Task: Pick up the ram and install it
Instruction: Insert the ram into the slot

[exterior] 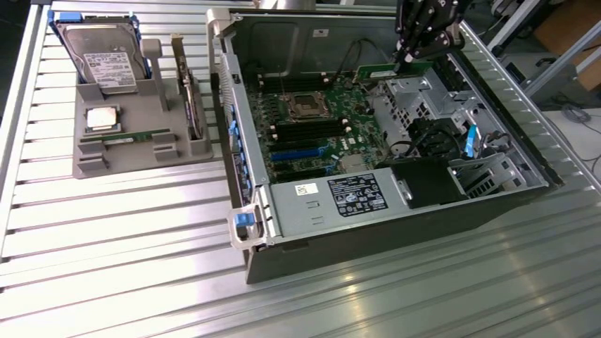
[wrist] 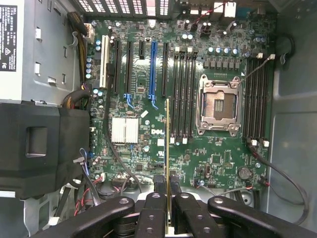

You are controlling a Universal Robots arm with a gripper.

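Note:
My gripper (exterior: 406, 62) hangs over the far side of the open computer case (exterior: 246, 141), shut on the ram (exterior: 381, 71), a thin green stick held level above the motherboard (exterior: 324, 151). The wrist view shows the ram (wrist: 167, 144) edge-on between my fingertips (wrist: 158, 186), above the board and beside the black memory slots (wrist: 183, 94) next to the CPU socket (wrist: 218, 104). A second, similar green stick (exterior: 127, 137) lies in the grey holder (exterior: 112, 165) at the exterior view's left.
The grey holder also carries a silver hard drive (exterior: 103, 56) and a square silver CPU chip (exterior: 101, 118). Inside the case are a power supply (exterior: 348, 197), a black shroud (wrist: 29, 144), drive cages (exterior: 488, 176) and loose cables (wrist: 282, 173).

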